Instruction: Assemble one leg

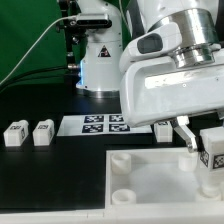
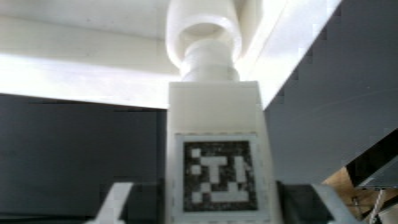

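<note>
Exterior view, nearest first: white square board (image 1: pixel 150 182) with round corner sockets, at 6 o'clock. At 3 o'clock, by the board's near right corner, the gripper (image 2: pixel 208 206) has its fingers clamped narrow on the leg (image 1: pixel 213 150). The wrist view shows the tag facing the camera and the peg end pointing away.

Judgement: the low grip leaves the peg free for a socket. Can't tell if it's touching the board.

Farther back: marker board (image 1: pixel 105 124) at centre; spare leg (image 1: pixel 15 133) and its twin (image 1: pixel 43 132) at 9 o'clock.

White leg (image 2: pixel 217 115) with black-and-white square tag (image 2: pixel 219 176); black table (image 1: pixel 55 185)
</note>
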Robot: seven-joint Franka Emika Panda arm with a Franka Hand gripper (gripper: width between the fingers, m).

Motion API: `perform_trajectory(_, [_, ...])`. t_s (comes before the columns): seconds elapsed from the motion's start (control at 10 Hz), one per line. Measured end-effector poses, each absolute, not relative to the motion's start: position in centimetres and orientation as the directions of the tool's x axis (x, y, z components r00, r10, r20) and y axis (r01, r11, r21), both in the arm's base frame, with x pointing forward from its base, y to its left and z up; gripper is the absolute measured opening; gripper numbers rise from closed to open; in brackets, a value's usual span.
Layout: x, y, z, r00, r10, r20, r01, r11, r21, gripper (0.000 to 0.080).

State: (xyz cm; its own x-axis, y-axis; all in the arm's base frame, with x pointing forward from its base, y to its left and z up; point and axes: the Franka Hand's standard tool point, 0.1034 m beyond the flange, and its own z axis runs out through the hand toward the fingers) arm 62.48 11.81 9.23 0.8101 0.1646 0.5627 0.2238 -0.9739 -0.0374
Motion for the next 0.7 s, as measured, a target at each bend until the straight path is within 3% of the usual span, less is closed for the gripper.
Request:
perform_trajectory(0.3, [62.2, 11.6, 7.8, 0.817, 0.163, 0.553, 0.221, -0.975, -0.039, 0.0292])
perform_trajectory(0.7, [62.5, 11.0, 7.5, 0.787, 0.156, 0.597, 0.212, -0.977, -0.025, 0.0293])
